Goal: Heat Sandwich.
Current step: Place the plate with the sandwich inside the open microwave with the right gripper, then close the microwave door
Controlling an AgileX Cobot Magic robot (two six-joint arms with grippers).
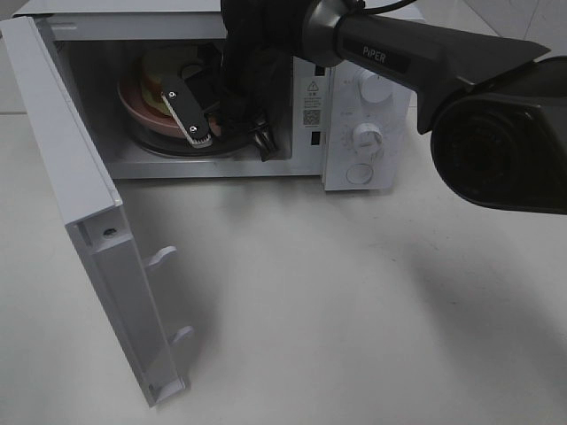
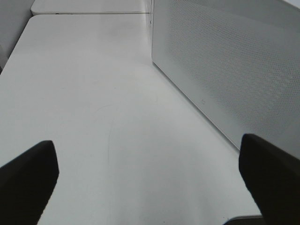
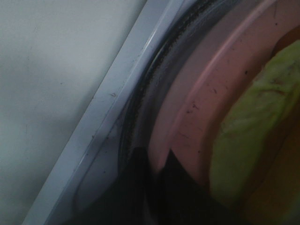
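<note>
1. Nearest: matt white tabletop, faintly scuffed, with a soft arm shadow across it. In the high view it fills everything from 3 round to 7 o'clock.
2. The microwave's slab-like white door hangs wide open, running from 10 down to 7 o'clock. This leaves the cavity mouth free for an arm.
3. The left gripper hovers low over the table beside the microwave's perforated white side wall. Its black fingers are spread wide with nothing between them. Judged parked clear of the work.
4. The right arm's bulky black casing sits at 3 o'clock. Its forearm slants to 12 o'clock and goes into the cavity.
5. The right gripper is pinched onto the rim of the round pink plate. The rim probably serves as the handle, so the bread is not squeezed.
6. The sandwich, golden-brown bread with a pale green leaf poking out, lies on that plate. It is inside the microwave at 11 o'clock, over the clear glass turntable.
7. Farthest: two round white dials on the control panel at 1 o'clock, with a pale wall behind.
8. Judgement: loading is almost done. Releasing the plate, shutting the door and setting the dials remain.
</note>
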